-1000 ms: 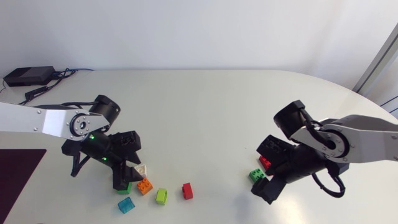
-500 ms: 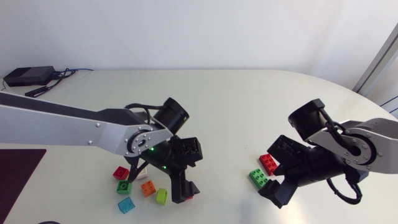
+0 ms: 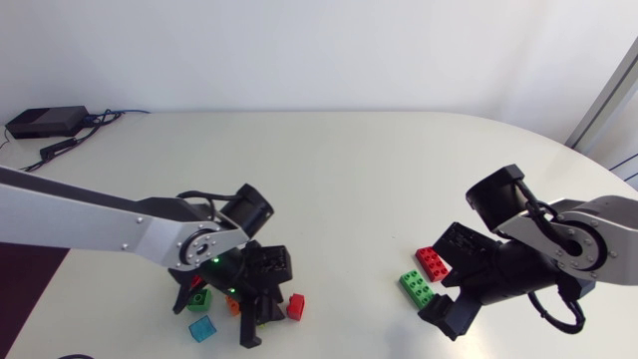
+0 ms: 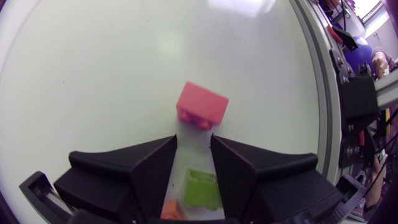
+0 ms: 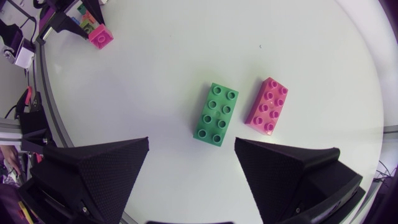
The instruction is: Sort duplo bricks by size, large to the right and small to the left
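My left gripper (image 3: 257, 321) stands among the small bricks at the front left, shut on a lime-green small brick (image 4: 202, 186) that sits between its fingers. A small red brick (image 3: 296, 306) (image 4: 202, 106) lies just ahead of the fingertips. An orange brick (image 4: 172, 210), a green one (image 3: 199, 297) and a cyan one (image 3: 202, 329) lie close by. At the right, my right gripper (image 3: 447, 284) (image 5: 193, 155) is open, with nothing between its fingers. Just ahead of it lie a large green brick (image 3: 416, 288) (image 5: 216, 113) and a large red brick (image 3: 433, 262) (image 5: 266, 106).
A black box (image 3: 45, 122) with cables sits at the back left corner. A dark mat (image 3: 20, 289) lies at the left edge. The white table (image 3: 339, 189) runs wide between the two arms.
My left gripper went right over the red brick, came back left to the lime-green brick, and its fingers closed. My right gripper drifted slightly right and stayed open.
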